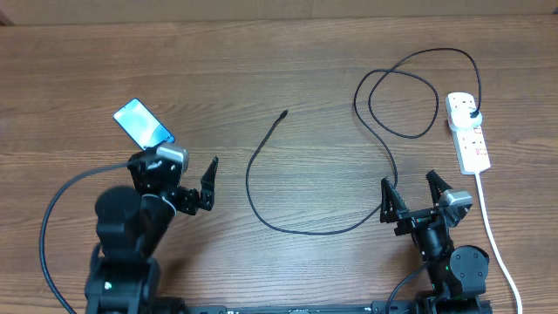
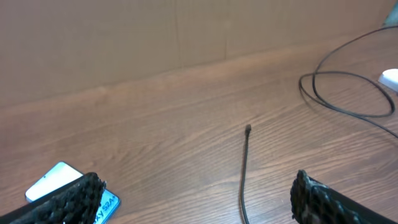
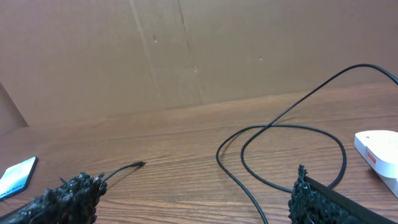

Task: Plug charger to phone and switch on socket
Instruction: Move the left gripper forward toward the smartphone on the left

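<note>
The phone (image 1: pixel 142 124) lies at the left with its blue screen lit; it also shows in the left wrist view (image 2: pixel 56 183) and the right wrist view (image 3: pixel 17 175). The charger cable (image 1: pixel 261 209) curves across the table; its connector tip (image 1: pixel 283 114) lies free in the middle, also in the left wrist view (image 2: pixel 248 129) and the right wrist view (image 3: pixel 138 165). Its black plug (image 1: pixel 472 113) sits in the white socket strip (image 1: pixel 469 139). My left gripper (image 1: pixel 187 179) is open and empty just below the phone. My right gripper (image 1: pixel 410 194) is open and empty near the cable loop.
The strip's white cord (image 1: pixel 493 235) runs down the right side to the front edge. A brown cardboard wall (image 3: pixel 186 50) stands behind the table. The cable's loops (image 1: pixel 401 96) lie at the back right beside the strip.
</note>
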You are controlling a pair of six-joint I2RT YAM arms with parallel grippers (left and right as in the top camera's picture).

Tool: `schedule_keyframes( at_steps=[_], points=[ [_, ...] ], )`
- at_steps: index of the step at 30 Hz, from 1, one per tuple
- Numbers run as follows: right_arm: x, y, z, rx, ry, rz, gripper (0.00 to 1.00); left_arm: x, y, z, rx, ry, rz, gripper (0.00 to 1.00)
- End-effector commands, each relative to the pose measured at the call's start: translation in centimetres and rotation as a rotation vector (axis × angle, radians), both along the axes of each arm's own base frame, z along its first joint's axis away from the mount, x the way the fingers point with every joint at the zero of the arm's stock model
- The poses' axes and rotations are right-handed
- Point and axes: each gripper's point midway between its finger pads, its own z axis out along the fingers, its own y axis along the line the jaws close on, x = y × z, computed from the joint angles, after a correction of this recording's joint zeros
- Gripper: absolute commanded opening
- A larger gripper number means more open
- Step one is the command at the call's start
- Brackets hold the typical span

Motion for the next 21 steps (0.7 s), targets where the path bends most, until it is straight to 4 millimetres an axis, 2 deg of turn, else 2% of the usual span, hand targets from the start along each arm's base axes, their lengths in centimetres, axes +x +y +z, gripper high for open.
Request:
schedule_keyframes(
  at_steps=[1, 8, 12, 21],
  points=[
    [0.0, 0.0, -0.2, -0.005, -0.003, -0.004, 1.0, 1.0, 0.0, 2.6, -0.014, 0.029, 0.003, 1.0],
    [0.0, 0.0, -0.2, -0.005, -0.003, -0.004, 1.0, 2.5, -0.3, 4.3, -0.015, 0.14, -0.009, 1.0],
    [0.0, 0.0, -0.2, -0.005, -0.003, -0.004, 1.0, 1.8, -2.5, 5.4, -0.061, 0.217, -0.134, 1.0],
    [0.0, 0.0, -0.2, -0.005, -0.003, -0.004, 1.0, 0.6, -2.1, 2.3, -0.049, 0.364, -0.117, 1.0]
  ],
)
